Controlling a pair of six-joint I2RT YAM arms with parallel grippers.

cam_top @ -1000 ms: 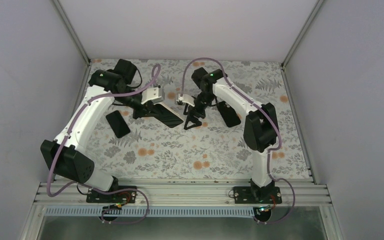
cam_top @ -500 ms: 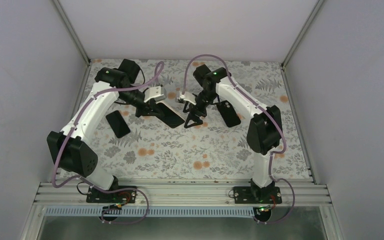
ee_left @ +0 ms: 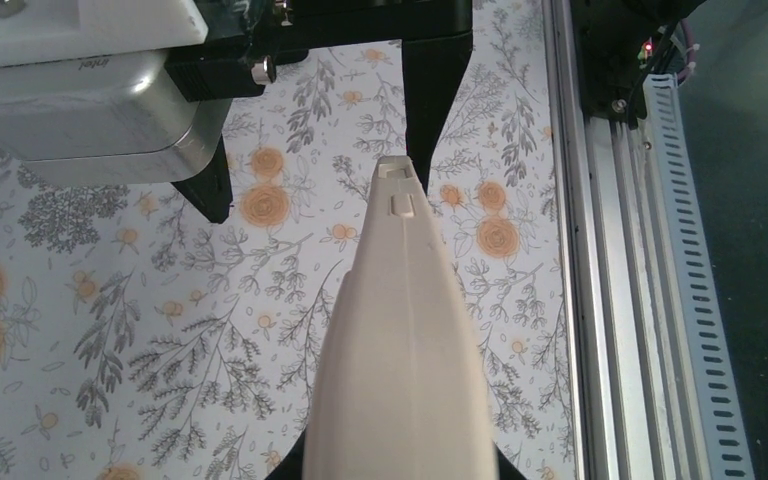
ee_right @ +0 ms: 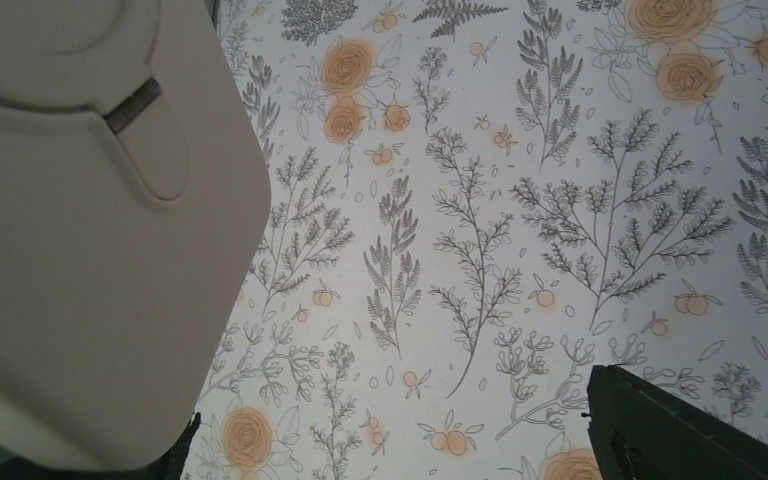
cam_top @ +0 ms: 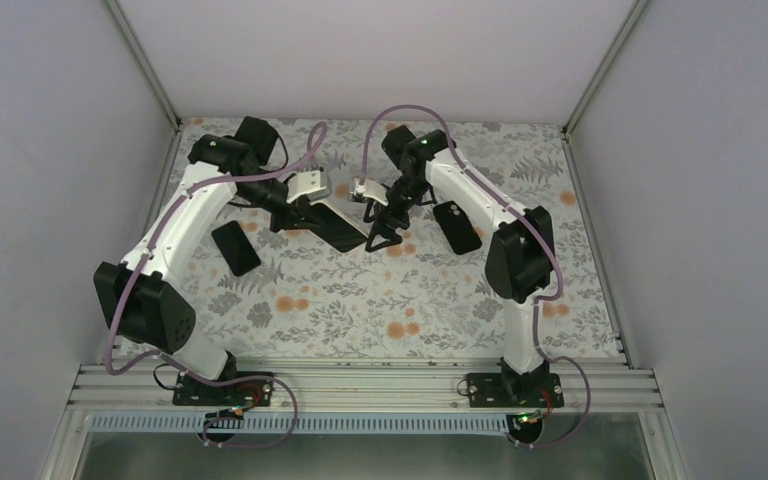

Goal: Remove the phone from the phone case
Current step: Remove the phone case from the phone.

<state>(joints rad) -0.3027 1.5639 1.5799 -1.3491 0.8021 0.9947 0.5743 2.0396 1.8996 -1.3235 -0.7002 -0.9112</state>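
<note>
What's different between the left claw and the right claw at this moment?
The left gripper is shut on the cased phone; the right gripper holds nothing. The left gripper's jaws are closed, while the right gripper's are spread wide near the phone's free end. Both are black two-finger claws over the flowered table.

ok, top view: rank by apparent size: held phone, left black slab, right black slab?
1. Held phone: looks largest, but it is tilted and off the table, nearer the camera, so unsure.
2. Left slab and right slab: look alike, can't rank.
</note>
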